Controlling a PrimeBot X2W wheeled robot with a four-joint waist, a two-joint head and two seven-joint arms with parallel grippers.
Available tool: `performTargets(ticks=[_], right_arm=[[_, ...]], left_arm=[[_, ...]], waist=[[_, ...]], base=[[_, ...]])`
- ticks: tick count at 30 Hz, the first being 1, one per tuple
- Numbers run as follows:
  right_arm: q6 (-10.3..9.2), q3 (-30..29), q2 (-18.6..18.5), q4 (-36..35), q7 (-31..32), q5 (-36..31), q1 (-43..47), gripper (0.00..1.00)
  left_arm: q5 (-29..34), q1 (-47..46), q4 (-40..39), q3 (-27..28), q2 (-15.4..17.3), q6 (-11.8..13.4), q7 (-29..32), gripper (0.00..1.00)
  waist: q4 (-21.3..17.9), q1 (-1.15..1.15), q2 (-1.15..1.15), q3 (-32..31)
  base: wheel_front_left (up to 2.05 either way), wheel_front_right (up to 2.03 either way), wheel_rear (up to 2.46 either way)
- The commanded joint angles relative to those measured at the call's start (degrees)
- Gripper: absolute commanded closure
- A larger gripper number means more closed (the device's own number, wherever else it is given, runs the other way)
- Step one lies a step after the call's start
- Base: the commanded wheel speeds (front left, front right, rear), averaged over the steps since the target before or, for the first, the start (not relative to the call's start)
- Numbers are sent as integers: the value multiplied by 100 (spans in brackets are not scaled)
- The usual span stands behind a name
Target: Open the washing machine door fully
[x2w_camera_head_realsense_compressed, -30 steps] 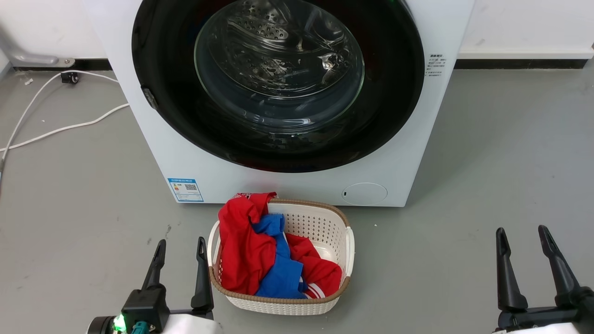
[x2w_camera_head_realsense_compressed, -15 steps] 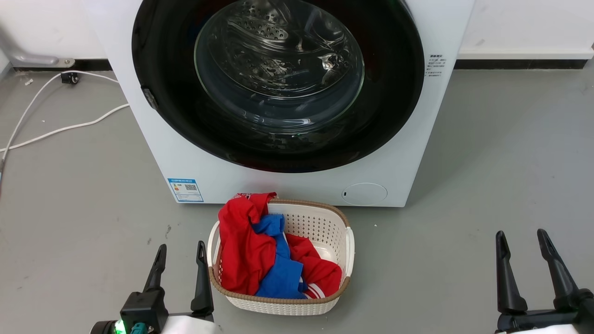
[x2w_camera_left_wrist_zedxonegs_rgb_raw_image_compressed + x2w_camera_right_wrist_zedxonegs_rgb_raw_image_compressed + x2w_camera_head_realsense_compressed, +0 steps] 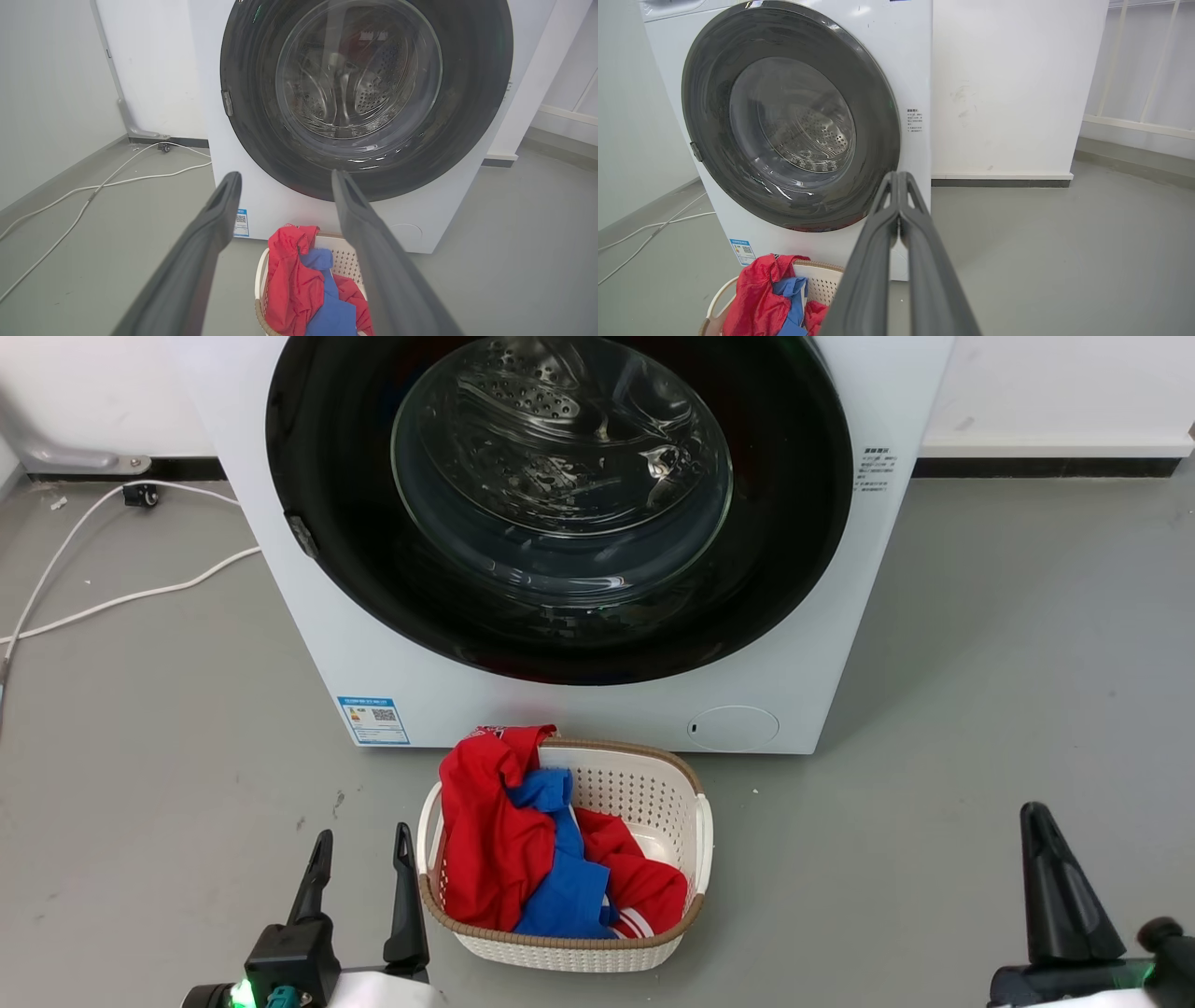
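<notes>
Wrist views: right gripper [image 3: 899, 179] jaws pressed together, left gripper [image 3: 285, 179] jaws apart, both empty. The washing machine door [image 3: 791, 116] appears closed, well apart ahead. Risk: a low reach could strike the basket [image 3: 705, 821] standing before it.

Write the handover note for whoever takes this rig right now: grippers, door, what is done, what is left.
Left gripper: open, empty, low beside the laundry basket, clear of the machine.
Right gripper: shut, holding nothing, back from the machine.
Washing machine door: closed, flush against the machine front; a small grey tab sits on its left edge.
Done: nothing yet; neither gripper touches the door.
Left: reach the door and swing it fully open. The basket stands on the floor just before the machine, so mind it.
</notes>
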Motion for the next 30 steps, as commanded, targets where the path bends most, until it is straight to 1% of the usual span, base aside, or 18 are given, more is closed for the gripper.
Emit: performTargets(ticks=[1,3,8,9,10,11,13,14,15,17,19,20,23,27,30], right_arm=[[-1,-29,2,-64,-12,285,-67,100],[-1,-123,1,-51,-12,824,-105,100],[-1,-116,3,86,-12,2500,-167,100],[-1,-116,3,86,-12,2500,-167,100],[-1,-190,-2,151,-12,3143,-192,100],[-1,-163,3,215,-11,3523,-185,100],[-1,-192,0,275,-12,4071,-185,100],[-1,-142,4,318,-11,4516,-176,100],[-1,-121,2,286,-12,4723,-174,100],[-1,50,6,243,-11,5334,-94,100],[-1,227,2,185,-11,5835,-35,100],[-1,227,2,185,-11,5835,-35,100],[0,506,-15,126,-11,6533,39,100],[0,685,-234,-26,88,7441,109,100],[0,728,-362,-153,396,8149,179,100]], left_arm=[[25,36,8,3,-4,3,-16,0],[20,41,8,3,-4,-2,-16,0],[14,42,17,-6,-4,-16,-16,0],[14,42,17,-6,-4,-16,-16,0],[6,44,20,-9,-4,-17,-16,0],[2,45,21,-11,-4,-19,-16,0],[-5,52,25,-6,-3,-23,-16,0],[-8,55,28,-4,-3,-22,-16,0],[-12,59,28,-2,-3,-21,-16,0],[-19,68,30,3,-3,-22,-16,0],[-26,71,25,11,-3,-18,-16,0],[-26,71,25,11,-3,-18,-16,0],[-33,77,27,8,-4,-23,-16,0],[-36,69,26,4,-4,-31,-16,0],[-28,58,19,10,-3,-22,-16,0]], waist=[[-5,0,0,-5],[-7,0,0,-9],[3,0,0,-20],[3,0,0,-20],[6,0,0,-24],[9,0,0,-27],[10,0,0,-33],[12,0,0,-36],[12,0,0,-39],[11,0,0,-45],[4,0,0,-49],[4,0,0,-49],[-3,0,0,-55],[-9,0,0,-52],[-9,0,0,-46]], base=[[0,0,0],[0,0,0],[0,0,0],[0,0,0],[0,0,0],[0,0,0],[0,0,0],[0,0,0],[0,0,0],[0,0,0],[0,0,0],[0,0,0],[0,0,0],[0,0,0],[0,0,0]])
